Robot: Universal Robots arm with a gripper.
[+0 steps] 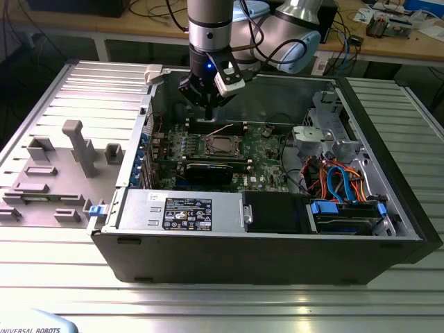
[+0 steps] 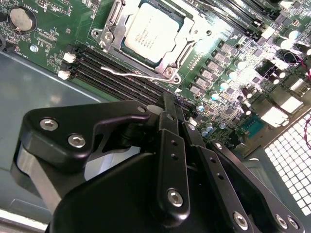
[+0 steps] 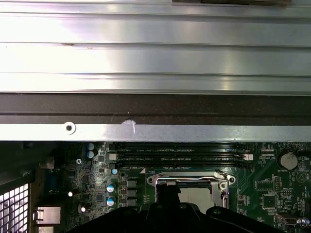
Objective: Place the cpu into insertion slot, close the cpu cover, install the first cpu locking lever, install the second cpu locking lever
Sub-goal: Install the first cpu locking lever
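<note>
The cpu lies with its silver top up in the insertion slot on the green motherboard. The cpu cover is down around it as a shiny frame. One thin wire locking lever lies loose beside the socket, on the memory-slot side, and in the exterior view it slants up from the socket. My gripper hangs above the board just off that side of the socket, with its black fingers drawn together and nothing between them. In the exterior view the gripper hovers over the socket's far edge.
Long black memory slots run beside the socket. A black graphics card, the power supply and a drive bay with coloured cables crowd the case. The case wall is close by. Grey fixtures stand on the exterior view's left.
</note>
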